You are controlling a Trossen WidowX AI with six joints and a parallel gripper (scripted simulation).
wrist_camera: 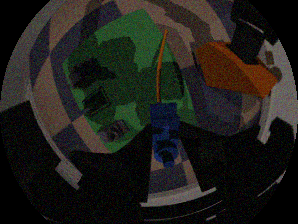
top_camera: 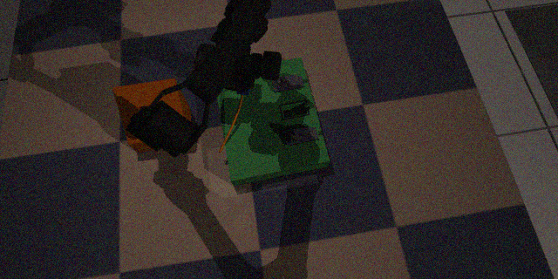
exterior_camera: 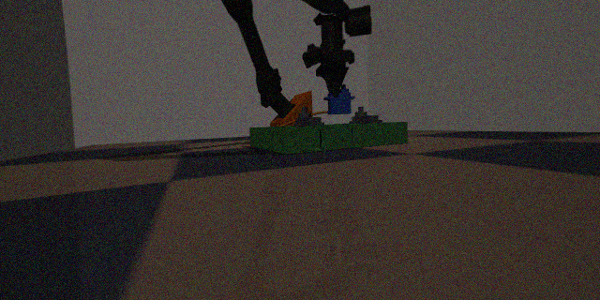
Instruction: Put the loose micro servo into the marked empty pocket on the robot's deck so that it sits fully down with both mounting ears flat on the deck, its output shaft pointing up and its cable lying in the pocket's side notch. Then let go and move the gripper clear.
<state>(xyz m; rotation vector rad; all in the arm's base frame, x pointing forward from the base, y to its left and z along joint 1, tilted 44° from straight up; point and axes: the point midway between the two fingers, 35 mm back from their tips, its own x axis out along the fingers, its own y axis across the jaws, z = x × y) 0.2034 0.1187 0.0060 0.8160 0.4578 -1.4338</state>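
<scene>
The blue micro servo [top_camera: 245,92] [exterior_camera: 339,104] [wrist_camera: 165,116] is upright with its output shaft on top, lifted above the green deck [top_camera: 250,167] [exterior_camera: 286,141] [wrist_camera: 127,29]; the exterior view shows a gap beneath it. My gripper [exterior_camera: 336,92] [wrist_camera: 164,126] is shut on the servo from above. The orange cable [top_camera: 235,119] [exterior_camera: 320,112] [wrist_camera: 159,70] trails from the servo over the deck towards the orange base side. The marked empty pocket [top_camera: 295,109] [wrist_camera: 96,101] is a dark-outlined opening away from the servo. Its side notch is too dark to make out.
Two grey servos sit in the deck on either side of the pocket, one [top_camera: 289,82] [wrist_camera: 115,131] and another [top_camera: 301,134] [wrist_camera: 87,73]. The orange wedge [top_camera: 146,90] [exterior_camera: 302,103] [wrist_camera: 225,67] stands beside the deck at the arm's base. Arm shadows darken much of the deck.
</scene>
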